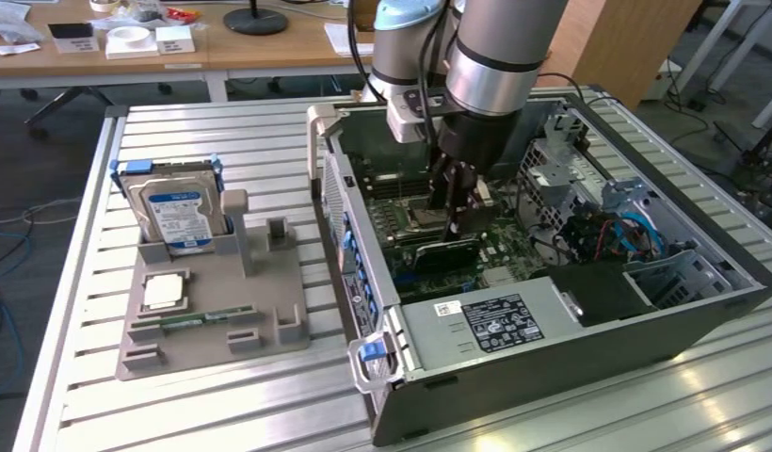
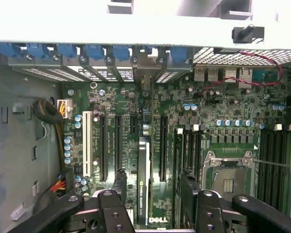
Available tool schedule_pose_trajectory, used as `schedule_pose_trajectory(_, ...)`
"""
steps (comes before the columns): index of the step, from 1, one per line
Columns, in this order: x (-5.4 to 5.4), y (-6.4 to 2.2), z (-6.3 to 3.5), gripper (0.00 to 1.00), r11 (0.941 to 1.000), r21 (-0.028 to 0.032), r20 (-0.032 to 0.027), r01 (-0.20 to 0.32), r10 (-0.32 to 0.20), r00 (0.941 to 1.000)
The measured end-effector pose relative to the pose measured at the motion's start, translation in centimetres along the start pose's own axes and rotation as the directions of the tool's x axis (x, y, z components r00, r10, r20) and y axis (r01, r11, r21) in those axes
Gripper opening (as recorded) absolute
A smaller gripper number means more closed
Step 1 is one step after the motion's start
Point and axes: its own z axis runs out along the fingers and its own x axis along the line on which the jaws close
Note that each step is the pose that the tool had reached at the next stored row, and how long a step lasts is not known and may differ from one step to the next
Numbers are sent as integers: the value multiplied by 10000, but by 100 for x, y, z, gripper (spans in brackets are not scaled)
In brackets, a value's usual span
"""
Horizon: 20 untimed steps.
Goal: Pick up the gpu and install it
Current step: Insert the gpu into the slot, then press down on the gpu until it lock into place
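The gpu (image 2: 144, 180) stands on edge in a motherboard slot inside the open computer case (image 1: 687, 311), its thin white-lettered top edge facing the wrist camera. In the exterior view the gpu (image 1: 442, 250) shows as a dark card low on the green motherboard (image 1: 418, 188). My gripper (image 2: 154, 191) hangs right over it, open, one black finger (image 2: 119, 187) on each side of the card with a gap to it on both sides. From the exterior view, the gripper (image 1: 456, 222) reaches down into the case just above the card.
A grey holder (image 1: 210, 315) on the slatted table at the exterior view's left carries a silver hard drive (image 1: 179, 212), a processor chip (image 1: 164, 292) and a memory stick (image 1: 198, 320). Near the card are the bare processor socket (image 2: 228, 177), blue slot clips (image 2: 94, 51) and the power supply (image 1: 493, 320).
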Motion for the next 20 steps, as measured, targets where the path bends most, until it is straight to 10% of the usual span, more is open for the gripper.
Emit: schedule_pose_trajectory(20,-1,0,-22,56,10000,0,-1,0,0,10000)
